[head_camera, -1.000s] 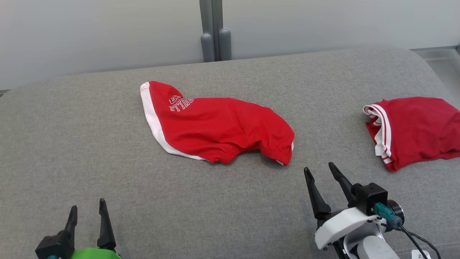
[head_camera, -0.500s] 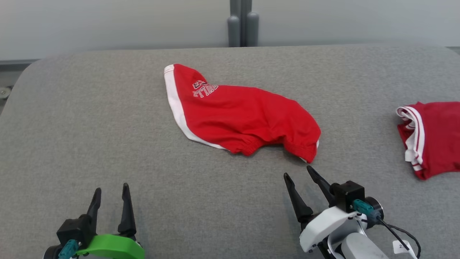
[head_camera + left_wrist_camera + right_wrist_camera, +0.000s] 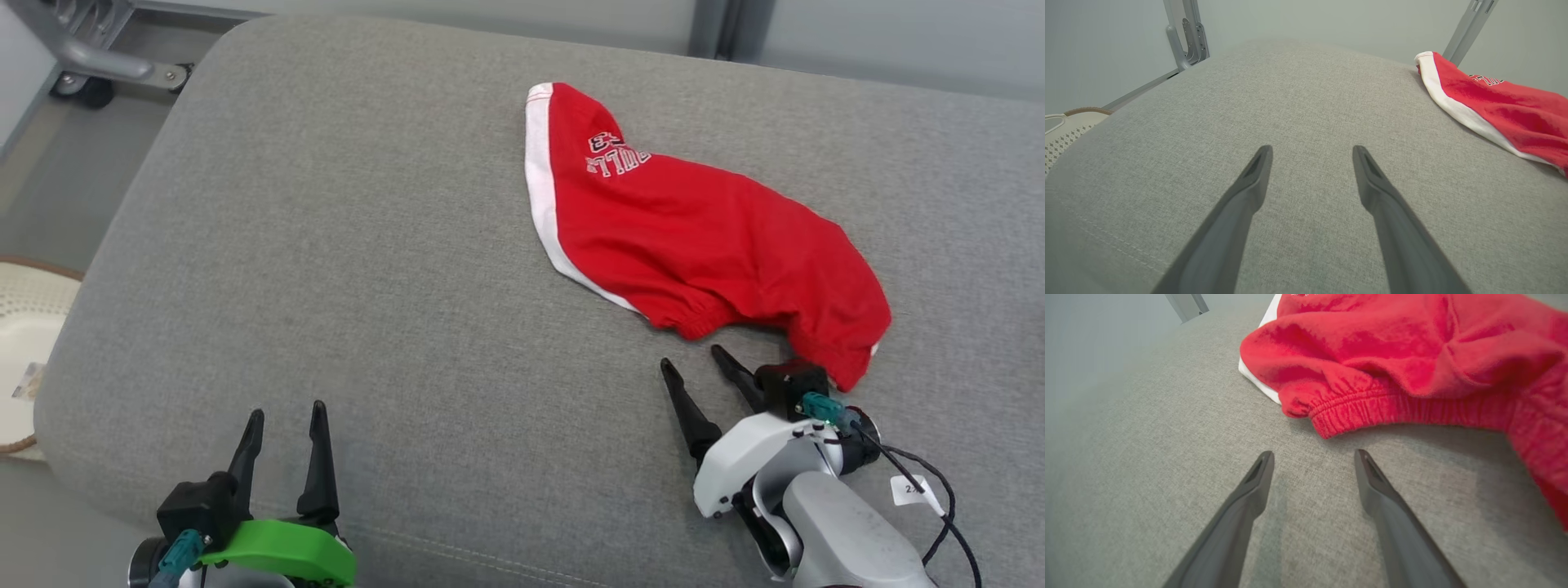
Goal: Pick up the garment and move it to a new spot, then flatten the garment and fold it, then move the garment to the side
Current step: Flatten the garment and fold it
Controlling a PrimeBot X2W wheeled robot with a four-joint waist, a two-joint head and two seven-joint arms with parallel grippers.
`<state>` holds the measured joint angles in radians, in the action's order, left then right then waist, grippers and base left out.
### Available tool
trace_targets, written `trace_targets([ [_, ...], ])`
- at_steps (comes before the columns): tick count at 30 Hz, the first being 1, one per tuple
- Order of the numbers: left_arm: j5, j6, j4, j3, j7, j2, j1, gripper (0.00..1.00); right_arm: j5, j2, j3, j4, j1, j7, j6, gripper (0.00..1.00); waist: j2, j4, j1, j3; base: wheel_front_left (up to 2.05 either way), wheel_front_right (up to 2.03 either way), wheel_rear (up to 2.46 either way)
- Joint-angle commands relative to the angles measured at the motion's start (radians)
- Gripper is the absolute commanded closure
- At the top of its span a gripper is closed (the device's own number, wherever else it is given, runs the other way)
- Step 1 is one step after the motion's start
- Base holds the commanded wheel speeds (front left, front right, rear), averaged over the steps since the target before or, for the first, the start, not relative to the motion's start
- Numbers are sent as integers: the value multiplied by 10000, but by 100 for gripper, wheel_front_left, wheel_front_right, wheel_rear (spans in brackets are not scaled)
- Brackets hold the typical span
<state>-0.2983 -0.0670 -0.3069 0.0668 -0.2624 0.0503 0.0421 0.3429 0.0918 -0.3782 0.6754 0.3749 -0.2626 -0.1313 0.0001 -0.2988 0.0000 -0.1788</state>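
The garment (image 3: 702, 237) is a pair of red shorts with a white side stripe and white lettering, lying crumpled on the grey cushioned surface (image 3: 367, 245). Its elastic waistband (image 3: 1372, 412) faces my right gripper (image 3: 694, 359), which is open just short of the band, a little above the cushion and touching nothing. In the left wrist view the garment (image 3: 1494, 102) lies far off to the right. My left gripper (image 3: 286, 412) is open over bare fabric near the front left edge, holding nothing.
The cushion's rounded left edge (image 3: 90, 269) drops to the floor, where a pale woven basket (image 3: 24, 343) stands. A grey metal frame with a wheel (image 3: 98, 61) sits at the back left. A cable (image 3: 939, 498) trails from my right wrist.
The head camera has swung left, so the whole picture shifted right and a second red garment at the right has left the frame. My right gripper has drawn closer to the shorts' waistband. Both grippers stay open.
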Motion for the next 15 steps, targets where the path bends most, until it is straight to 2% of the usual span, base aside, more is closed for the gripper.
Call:
trace_targets([
  [1,-50,57,71,82,-23,13,129,0,90,126,73,248,285,-31,14,0,-1,-820,0,-650,0,0,0],
  [5,-154,123,152,200,-23,15,269,0,153,89,473,691,548,-26,14,0,-1,-990,0,-736,0,0,0],
  [11,-198,160,250,271,-23,16,302,0,118,-17,608,613,698,-3,8,0,-1,-1062,0,-781,0,0,0],
  [12,-195,154,255,279,-23,16,308,0,102,-33,629,560,726,-3,8,15,-1,-1064,0,-788,0,0,0],
  [13,-182,143,260,291,-23,16,311,0,90,-52,645,471,749,-5,8,62,-1,-1064,0,-789,0,0,0],
  [14,-185,136,265,293,-23,16,311,0,58,-69,637,377,753,-5,8,100,-1,-1062,0,-790,0,0,0],
  [15,-188,129,270,299,-23,16,306,0,78,-83,614,281,734,-6,8,100,-1,-1056,0,-783,0,0,0],
])
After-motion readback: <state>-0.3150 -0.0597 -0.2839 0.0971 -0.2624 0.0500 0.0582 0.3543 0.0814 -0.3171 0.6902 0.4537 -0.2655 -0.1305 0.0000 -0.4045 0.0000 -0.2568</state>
